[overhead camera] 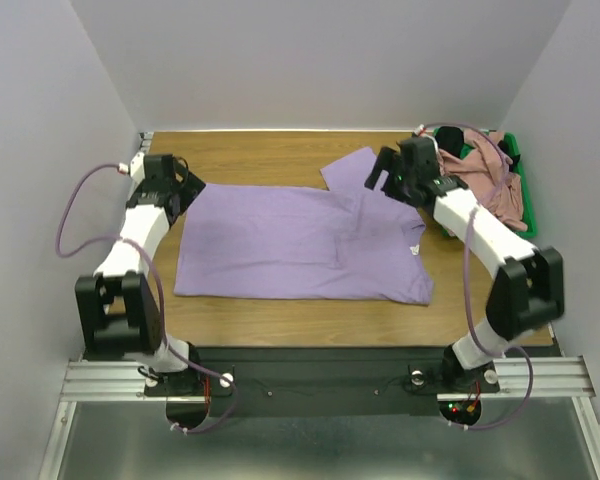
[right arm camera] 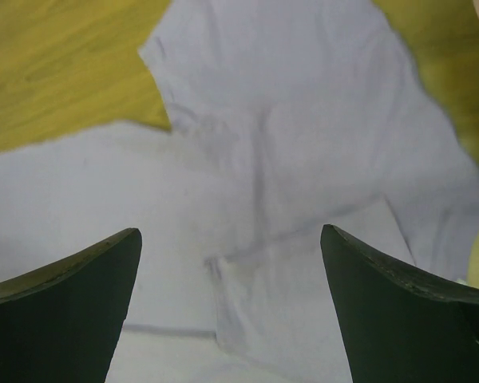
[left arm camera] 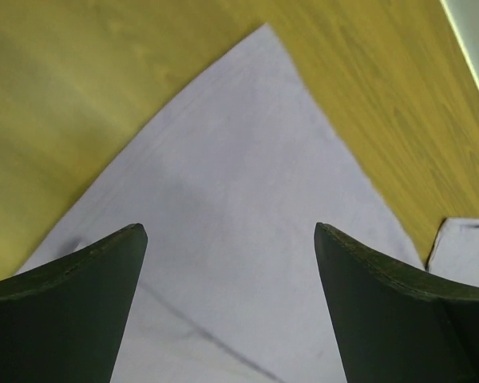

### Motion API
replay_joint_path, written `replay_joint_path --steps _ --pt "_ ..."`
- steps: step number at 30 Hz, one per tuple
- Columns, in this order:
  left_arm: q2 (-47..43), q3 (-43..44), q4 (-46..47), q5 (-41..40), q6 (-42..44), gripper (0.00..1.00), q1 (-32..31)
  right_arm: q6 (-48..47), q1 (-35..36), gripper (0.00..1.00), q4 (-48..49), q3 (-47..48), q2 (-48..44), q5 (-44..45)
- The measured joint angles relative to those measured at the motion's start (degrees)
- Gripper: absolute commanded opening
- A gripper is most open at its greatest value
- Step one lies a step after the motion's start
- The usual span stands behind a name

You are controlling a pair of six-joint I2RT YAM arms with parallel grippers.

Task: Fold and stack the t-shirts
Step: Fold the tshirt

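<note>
So, starting on the left, the left gripper [overhead camera: 185, 188] has its jaws spread wide with nothing in them, sitting over the far left corner of the lavender t-shirt [overhead camera: 300, 245]. That shirt lies spread out across the middle of the wooden table [overhead camera: 250, 150]. It's mostly flat, with one sleeve poking toward the back and some wrinkles and overlapping folds near its right end, plus a small white label [overhead camera: 416, 249] by the right edge. The right gripper [overhead camera: 398, 178] is wide open too, empty, over that sleeve end. Far right, the pink t-shirt [overhead camera: 485, 180] is crumpled up in the green bin [overhead camera: 528, 200].
</note>
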Motion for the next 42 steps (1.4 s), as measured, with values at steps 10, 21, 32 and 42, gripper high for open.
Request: replay_joint_path --steps 10,21,32,42 --pt "31.2 25.6 -3.5 -0.9 5.6 0.85 0.0 -10.3 0.0 1.00 -0.3 28.4 31.5 6.3" --pt "47.1 40.8 -10.6 -4.4 6.1 0.72 0.0 -18.8 -0.1 1.00 -0.7 54.4 52.5 9.5" --pt "52.6 49.3 -12.7 -5.7 6.1 0.69 -0.8 -22.1 -0.4 1.00 -0.3 65.4 63.2 10.8" --pt "54.4 51.5 -13.7 -7.8 6.4 0.54 -1.9 -23.2 -0.9 1.00 3.5 66.8 65.8 10.1"
